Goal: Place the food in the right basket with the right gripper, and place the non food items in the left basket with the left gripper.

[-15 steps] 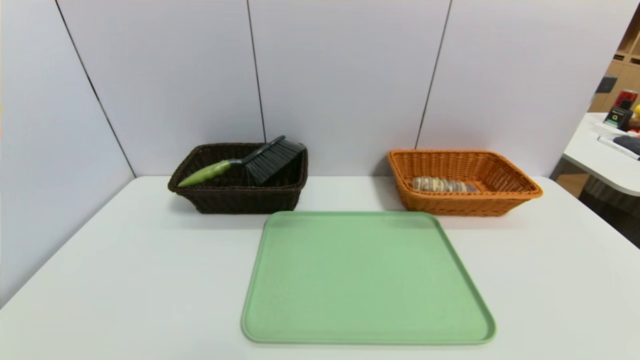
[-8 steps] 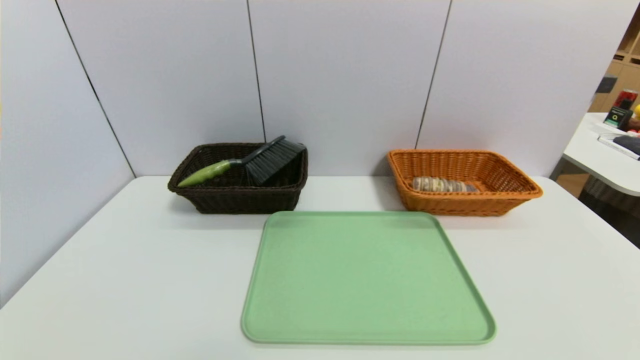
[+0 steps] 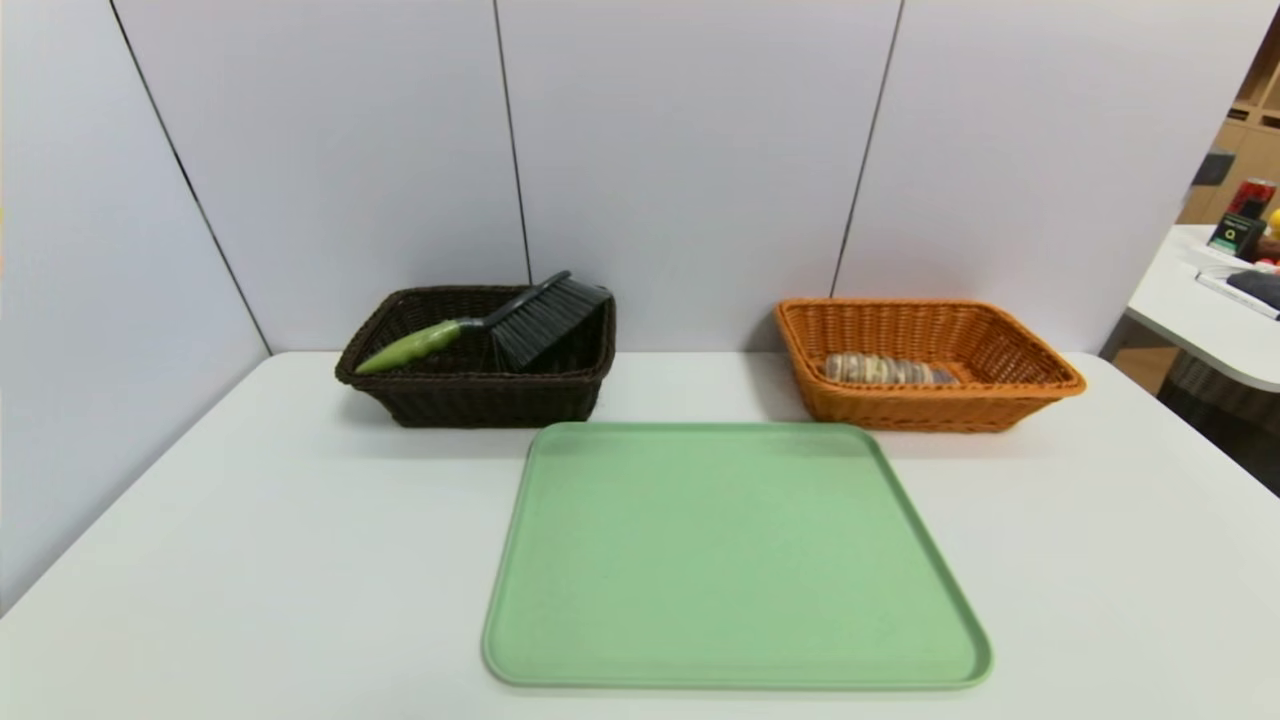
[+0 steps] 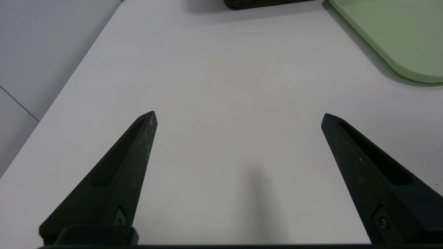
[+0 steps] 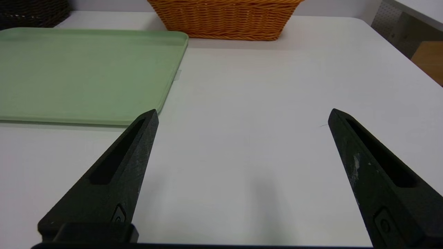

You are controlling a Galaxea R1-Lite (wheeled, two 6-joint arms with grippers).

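White tabletop [image 3: 300, 560], pale panelled walls [image 3: 690, 150] — left pincer [image 4: 238, 112] and right pincer [image 5: 244, 109] spread apart.

Right gripper [image 5: 243, 110]: over white table [image 5: 242, 155], fingers spread wide, nothing between. Green tray [image 5: 86, 76] flat on table, one corner near one fingertip in view. Orange wicker basket [image 5: 228, 17] on table beyond tray, upright, inside hidden. Dark woven basket [image 5: 33, 12] partly in view, near tray's far edge. Brown panel [image 5: 429, 60] past table edge.
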